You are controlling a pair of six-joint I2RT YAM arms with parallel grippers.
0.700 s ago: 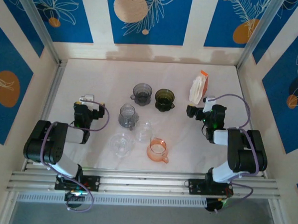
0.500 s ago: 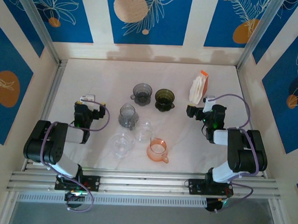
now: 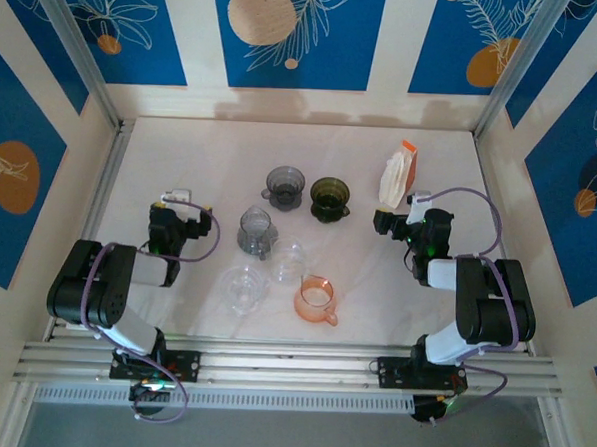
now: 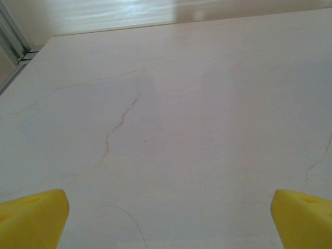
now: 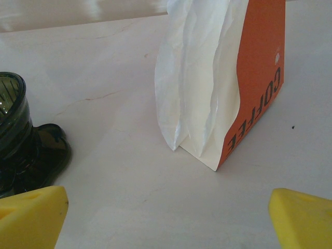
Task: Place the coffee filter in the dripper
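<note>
Pale marble-look tabletop (image 3: 182, 147) inside blue-panelled walls: nothing has shifted over the last moment, so the task has not begun. Both claws are released, jaws wide and empty. The left gripper (image 3: 174, 201) sits over bare table, and the right gripper (image 3: 394, 219) faces the coffee filter stack (image 3: 393, 178) at the far right. The right wrist view reads the stack's orange "COFFEE" sleeve beside the dark green dripper (image 5: 21, 140). Overhead, a grey dripper (image 3: 284, 186) stands left of the green one.
</note>
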